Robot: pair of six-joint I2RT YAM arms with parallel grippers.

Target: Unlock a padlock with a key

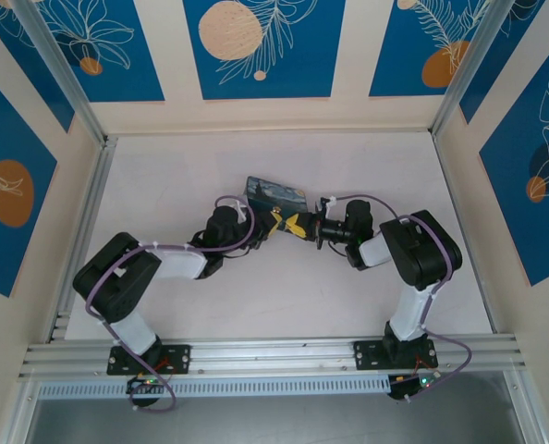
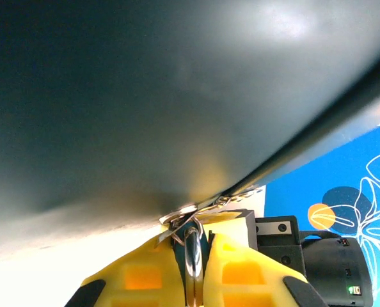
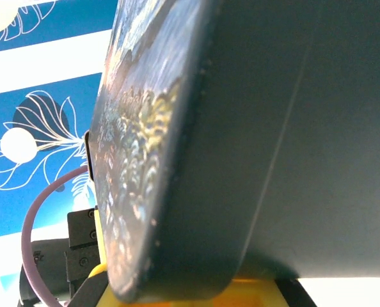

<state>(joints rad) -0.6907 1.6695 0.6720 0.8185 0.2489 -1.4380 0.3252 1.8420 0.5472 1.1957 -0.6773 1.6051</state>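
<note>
Left gripper [image 2: 195, 243] is being shown clamped on the padlock [image 2: 192, 256]. Its silvery shackle is being pinched between the yellow fingers [image 2: 142, 275], just by the dark front side of the painted box [image 2: 177, 96]. Facing it, the right gripper [image 1: 301, 225] is being held just beside; its jaws are shut.

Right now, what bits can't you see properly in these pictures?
1. Tiny bluish padlock with a thin silvery shackle: left wrist view, the left end effector's yellow fingers cover most of its body.
2. Small tan-grey metal key: top view, too small to pick out where the end effectors meet.
3. Right end effector: right wrist view, the dark starry-painted box blocks its fingers, though they are shut.
</note>
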